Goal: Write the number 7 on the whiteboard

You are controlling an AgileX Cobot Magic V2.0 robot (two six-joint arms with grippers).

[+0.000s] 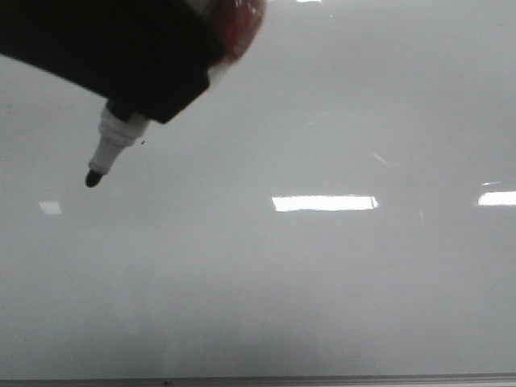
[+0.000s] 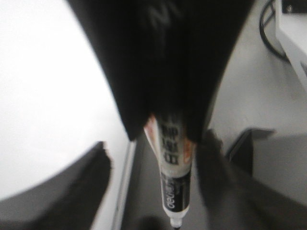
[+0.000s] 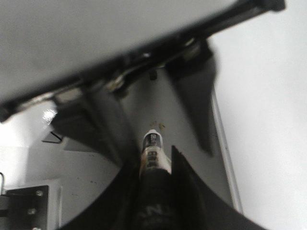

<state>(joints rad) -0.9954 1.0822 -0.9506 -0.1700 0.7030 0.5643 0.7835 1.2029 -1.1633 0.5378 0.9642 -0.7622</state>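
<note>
Front view is filled edge to edge by the whiteboard (image 1: pixel 322 274), a glossy, stiff, hard sheet with bright ceiling-light reflections and a thin grey rim along six o'clock. No number 7 shows on it yet; only a tiny speck sits near the pen. Its slick face will let a nib skate, so light, even pressure seems wise.

From eleven o'clock a dark tool (image 1: pixel 121 56) reaches in, clamped on a marker (image 1: pixel 113 145) whose white collar and black nib (image 1: pixel 93 178) point toward seven o'clock; I cannot tell whether the nib touches.

Each wrist view shows two tools, the left (image 2: pixel 172 129) open and the right (image 3: pixel 153 163) closed on a marker barrel (image 2: pixel 173 177). A light, rigid, smooth plastic tube, it is best held mid-barrel, firmly enough not to twist.
</note>
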